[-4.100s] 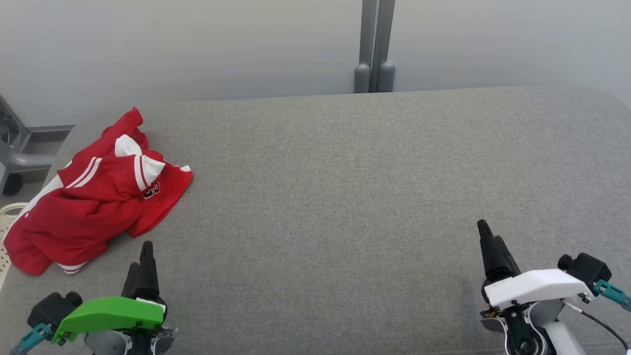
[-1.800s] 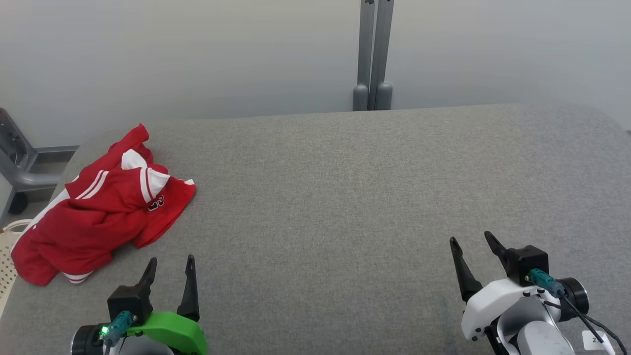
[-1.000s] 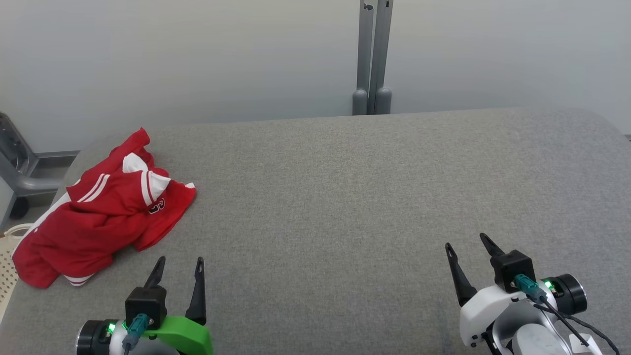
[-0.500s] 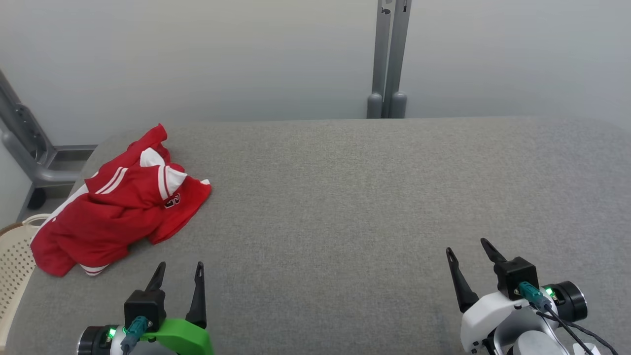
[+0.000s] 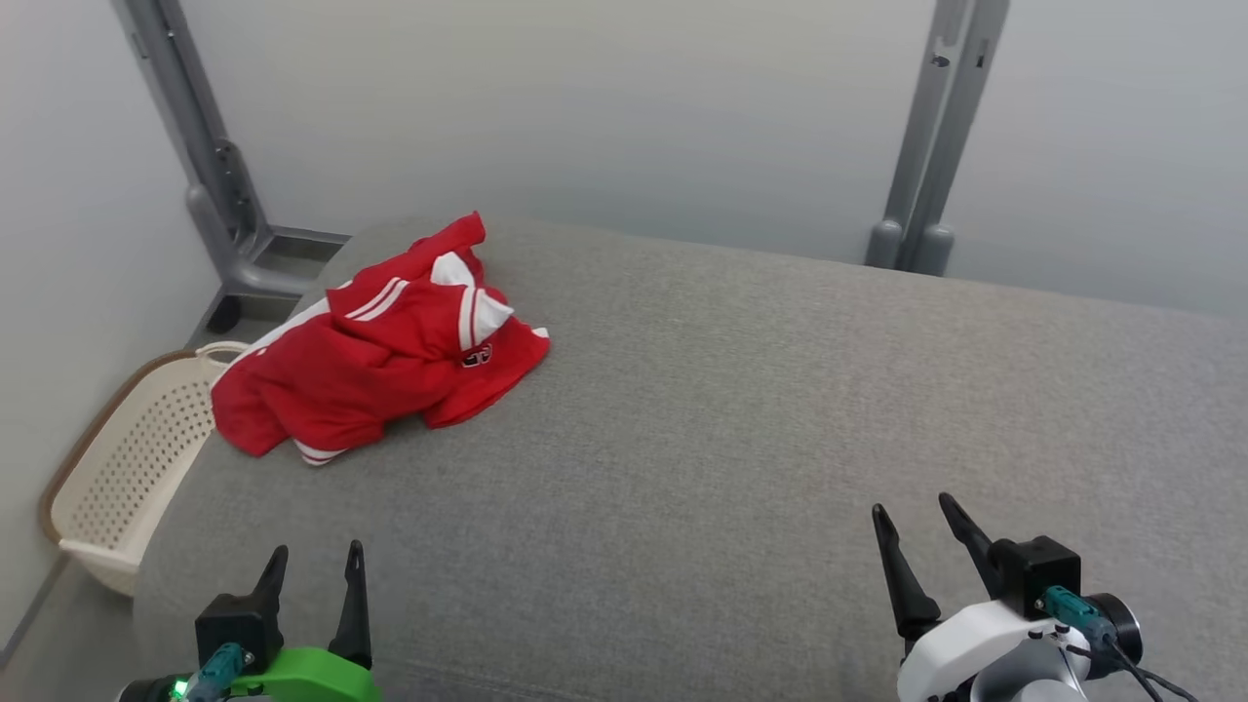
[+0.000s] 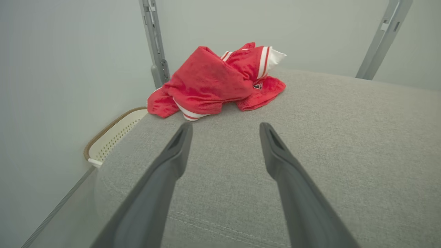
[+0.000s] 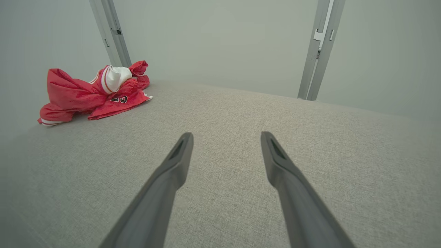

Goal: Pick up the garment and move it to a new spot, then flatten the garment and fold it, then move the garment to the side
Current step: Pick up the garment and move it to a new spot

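At the near edge the left claw and the right claw both stand wide and empty, fingers pointing across the grey fabric worktop. Farther off, at the worktop's far-left corner, the crumpled red jersey with white trim lies in a heap, well apart from both claws. A cream perforated basket stands just beside that corner

On the cushion, at its far left corner: garment; beside the cushion's left edge, lower down: basket; at the near edge: left gripper before the garment, well apart; right gripper far right
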